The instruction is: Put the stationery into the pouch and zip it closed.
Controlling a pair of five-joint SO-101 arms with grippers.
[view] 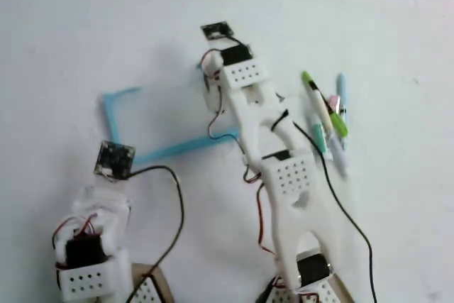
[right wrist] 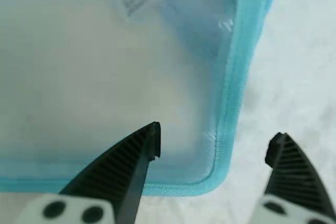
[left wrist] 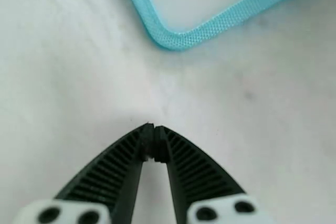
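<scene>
A translucent pouch [view: 170, 115] with light blue edging lies flat near the table's middle. Several pens and markers [view: 326, 115], green, blue, teal and pink, lie in a loose bundle to its right. My right gripper [right wrist: 215, 145] is open just above one corner of the pouch [right wrist: 105, 77], one finger over the clear face and the other past the blue edge. In the high view that gripper [view: 211, 83] is at the pouch's near right corner. My left gripper [left wrist: 152, 140] is shut and holds nothing, on bare table close to another pouch corner [left wrist: 178, 38].
The white table [view: 64, 47] is bare left of and behind the pouch. The left arm [view: 89, 246] sits at the near left edge and the right arm [view: 291, 175] stretches diagonally between the pouch and the pens. Cables trail beside both arms.
</scene>
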